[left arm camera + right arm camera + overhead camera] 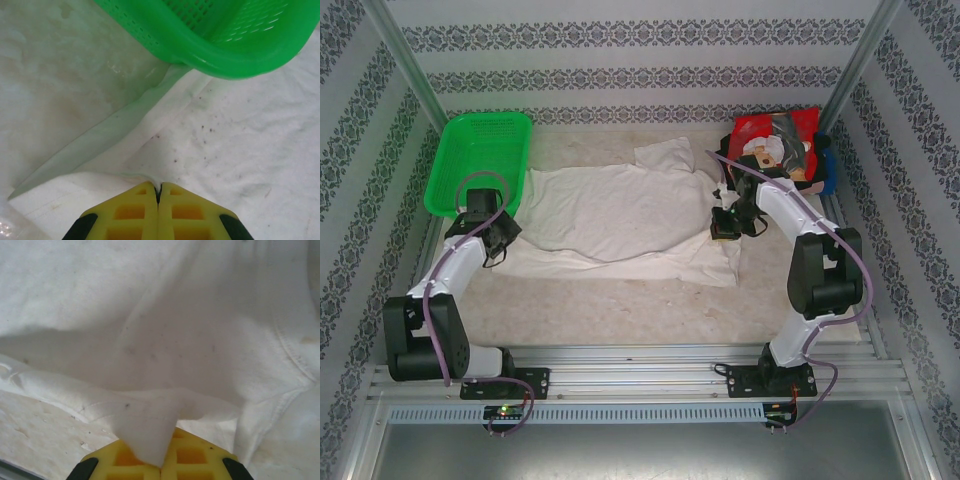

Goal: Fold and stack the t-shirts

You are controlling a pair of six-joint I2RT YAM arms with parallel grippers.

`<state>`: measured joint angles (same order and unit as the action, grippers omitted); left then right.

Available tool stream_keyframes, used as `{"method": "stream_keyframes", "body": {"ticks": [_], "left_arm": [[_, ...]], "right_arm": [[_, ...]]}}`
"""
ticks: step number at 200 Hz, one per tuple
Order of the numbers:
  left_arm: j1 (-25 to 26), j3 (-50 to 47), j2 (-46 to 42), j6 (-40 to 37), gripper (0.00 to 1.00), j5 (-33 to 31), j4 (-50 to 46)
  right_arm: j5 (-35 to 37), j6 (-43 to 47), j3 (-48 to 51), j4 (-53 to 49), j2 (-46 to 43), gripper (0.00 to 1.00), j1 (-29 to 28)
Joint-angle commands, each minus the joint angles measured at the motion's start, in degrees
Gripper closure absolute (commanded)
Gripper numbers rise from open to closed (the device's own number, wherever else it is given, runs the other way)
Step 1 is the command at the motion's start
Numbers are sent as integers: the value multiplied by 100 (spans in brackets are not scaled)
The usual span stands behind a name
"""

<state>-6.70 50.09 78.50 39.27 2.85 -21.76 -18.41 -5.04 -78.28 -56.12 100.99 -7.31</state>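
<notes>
White t-shirt (610,215), soft and wrinkled, lies spread; left gripper (158,189) and right gripper (161,466) each pinch its edge.

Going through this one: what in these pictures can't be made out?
1. Top view: the folded stack is partly behind the right arm, so its shirts cannot be counted.
2. Right wrist view: a fold of the white shirt covers the right gripper's tips.
3. Left wrist view: the green basket is cut off by the top edge.

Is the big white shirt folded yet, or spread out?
Mostly spread out, not folded: the white shirt lies open and wrinkled across the table, one sleeve sticking out at the far side.
</notes>
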Motion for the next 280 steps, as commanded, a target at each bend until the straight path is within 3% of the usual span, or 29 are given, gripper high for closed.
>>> {"method": "stream_keyframes", "body": {"ticks": [1, 50, 280], "left_arm": [[63, 197, 90, -198, 100, -140, 113], [63, 330, 304, -147, 100, -538, -15], [63, 882, 1325, -262, 100, -501, 365]], "right_arm": [[178, 130, -195, -163, 70, 97, 104], [216, 126, -313, -197, 112, 97, 201], [567, 340, -1580, -365, 1285, 94, 165]]}}
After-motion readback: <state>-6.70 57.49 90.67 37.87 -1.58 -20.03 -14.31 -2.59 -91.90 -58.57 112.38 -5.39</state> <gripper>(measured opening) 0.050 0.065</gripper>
